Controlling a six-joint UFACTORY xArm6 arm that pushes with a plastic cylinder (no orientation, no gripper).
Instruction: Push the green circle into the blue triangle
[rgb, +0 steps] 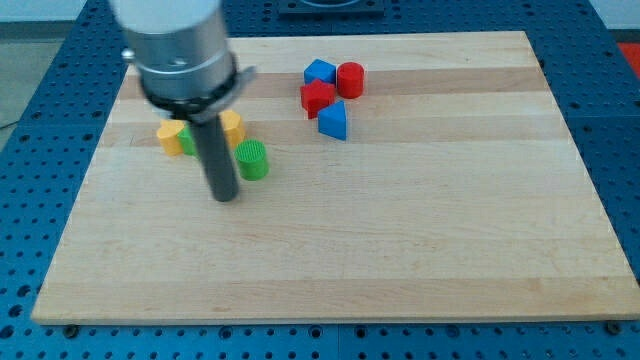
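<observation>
Hidden or unclear: the arm's grey housing (180, 45) is cut off by the view's top and blurred. The rod (214, 150) covers most of a second green block (187, 141) and part of a yellow block (232, 126); their shapes cannot be made out.

Green circle (253, 160): ribbed, upright cylinder on the table (400, 240), left of centre, just to the view's right of the rod.

Blue triangle (333, 121): wedge-shaped, well apart from the green circle toward the view's upper right, touching or nearly touching the red block (317, 98) above it.

Nearby: another blue block (320, 71), a red cylinder (351, 78), a yellow block (171, 137) at the view's left.

End effector: a plain rod with nothing that opens or closes, holding nothing. My tip (225, 198) rests on the table just below-left of the green circle; contact cannot be told.
</observation>
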